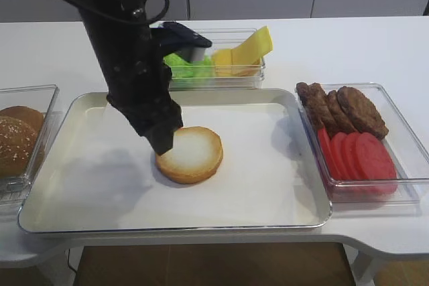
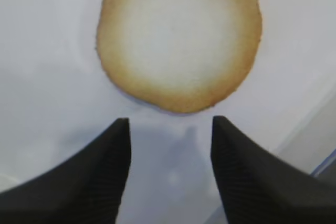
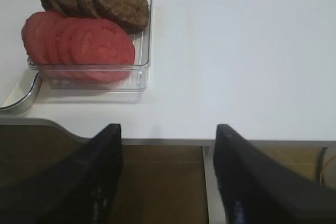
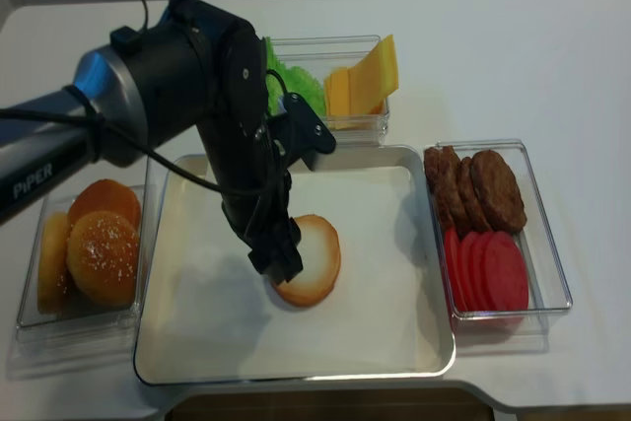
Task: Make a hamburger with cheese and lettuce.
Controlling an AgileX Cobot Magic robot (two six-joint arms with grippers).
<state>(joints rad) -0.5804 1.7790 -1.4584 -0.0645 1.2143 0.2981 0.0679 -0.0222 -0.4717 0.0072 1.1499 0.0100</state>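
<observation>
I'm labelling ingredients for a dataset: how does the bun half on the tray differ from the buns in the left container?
The round golden-brown bun half with its pale cut face lies flat and alone on the metal tray; the darker, sesame-speckled domed buns sit crowded in a clear plastic container. The bun half is thin and smooth-faced; the domed buns look thicker and rounded. All are round and brown-crusted.

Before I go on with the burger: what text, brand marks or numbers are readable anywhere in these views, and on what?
"PiPER": white letters on the grey link of the left arm, lower left of the realsense high view.
No other text: nothing readable on the metal tray, the clear containers, the bun half or the food in any view.
</observation>
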